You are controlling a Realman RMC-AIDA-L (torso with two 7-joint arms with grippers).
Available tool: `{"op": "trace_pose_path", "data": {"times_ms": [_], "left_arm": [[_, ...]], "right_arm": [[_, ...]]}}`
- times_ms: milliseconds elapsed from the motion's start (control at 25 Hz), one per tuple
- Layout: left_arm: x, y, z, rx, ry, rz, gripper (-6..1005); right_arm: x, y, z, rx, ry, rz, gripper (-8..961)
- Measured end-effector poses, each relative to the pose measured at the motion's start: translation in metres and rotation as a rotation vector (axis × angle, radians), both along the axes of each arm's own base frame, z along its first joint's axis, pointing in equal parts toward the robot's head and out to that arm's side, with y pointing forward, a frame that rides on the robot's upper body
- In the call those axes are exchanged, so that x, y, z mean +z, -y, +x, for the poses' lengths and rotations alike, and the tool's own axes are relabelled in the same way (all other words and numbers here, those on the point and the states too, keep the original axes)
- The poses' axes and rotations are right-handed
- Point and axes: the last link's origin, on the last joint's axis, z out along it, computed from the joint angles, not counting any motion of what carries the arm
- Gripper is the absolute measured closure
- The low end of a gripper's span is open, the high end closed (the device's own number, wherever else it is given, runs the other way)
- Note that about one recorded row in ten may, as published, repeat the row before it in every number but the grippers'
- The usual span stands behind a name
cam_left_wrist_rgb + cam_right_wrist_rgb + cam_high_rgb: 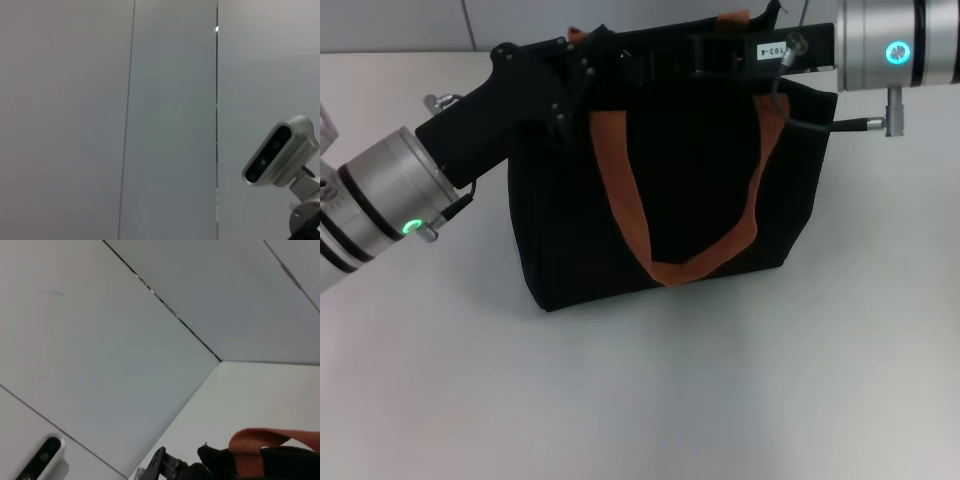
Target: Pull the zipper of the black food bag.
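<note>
The black food bag (pixel 692 170) stands upright in the middle of the white table, and its near orange-brown handle (pixel 620 190) hangs down its front. My left gripper (pixel 582 78) reaches in from the left to the bag's top left corner. My right gripper (pixel 620 55) reaches in from the right and lies along the bag's top edge, ending close to the left gripper. The zipper is hidden behind the black grippers. The right wrist view shows an orange handle (pixel 265 439) above the bag's top (pixel 285 462) and part of the left gripper (pixel 165 467).
The white table (pixel 640 390) stretches out in front of the bag. A grey panelled wall (pixel 150 125) stands behind. The left wrist view shows only the wall and the right arm's wrist camera (pixel 280 155).
</note>
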Motion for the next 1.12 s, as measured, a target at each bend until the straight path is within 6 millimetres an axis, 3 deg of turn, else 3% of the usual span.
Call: {"op": "trace_pose_path", "data": {"times_ms": [440, 1120], "left_arm": [[0.003, 0.009, -0.015, 0.034, -0.008, 0.039, 916], [0.005, 0.012, -0.026, 0.069, -0.016, 0.079, 913]], "right_arm": [[0.001, -0.005, -0.012, -0.075, 0.018, -0.073, 954], [-0.017, -0.014, -0.021, -0.107, 0.106, -0.059, 954]]}}
